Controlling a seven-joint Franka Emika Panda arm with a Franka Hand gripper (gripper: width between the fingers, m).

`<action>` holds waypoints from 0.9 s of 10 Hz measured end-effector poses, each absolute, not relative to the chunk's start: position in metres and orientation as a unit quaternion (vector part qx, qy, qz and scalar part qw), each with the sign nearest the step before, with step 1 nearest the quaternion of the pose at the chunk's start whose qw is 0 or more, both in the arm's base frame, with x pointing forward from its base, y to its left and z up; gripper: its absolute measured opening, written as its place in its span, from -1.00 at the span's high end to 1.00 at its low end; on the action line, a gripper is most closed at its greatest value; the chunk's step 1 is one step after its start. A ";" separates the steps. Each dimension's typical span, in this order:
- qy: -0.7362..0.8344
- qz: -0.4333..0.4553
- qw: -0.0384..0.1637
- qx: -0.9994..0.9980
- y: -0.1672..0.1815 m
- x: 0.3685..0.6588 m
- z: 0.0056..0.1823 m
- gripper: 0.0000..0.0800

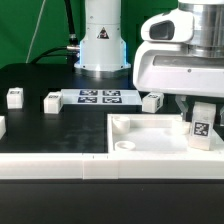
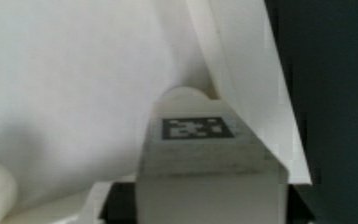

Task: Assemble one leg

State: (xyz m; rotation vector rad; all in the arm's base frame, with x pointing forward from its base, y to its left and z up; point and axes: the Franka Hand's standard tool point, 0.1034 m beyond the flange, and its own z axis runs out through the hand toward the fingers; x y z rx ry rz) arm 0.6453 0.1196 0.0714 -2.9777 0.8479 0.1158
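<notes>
The leg stands upright at the exterior view's lower right, pinched in the gripper, tag facing out, at the white panel corner, apparently for screwing in, though contact with it is unclear. Spare legs wait upper left beside the marker board.

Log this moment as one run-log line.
gripper: shut on leg | leg: upright at panel corner, contact unclear | loose legs: three on table, near marker board
</notes>
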 end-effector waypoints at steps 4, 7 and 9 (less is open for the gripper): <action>0.460 0.041 0.017 -0.887 0.115 0.646 0.071 0.27; 0.614 0.041 0.013 -0.788 0.114 0.645 0.070 0.27; 0.702 0.041 0.007 -0.711 0.115 0.645 0.071 0.27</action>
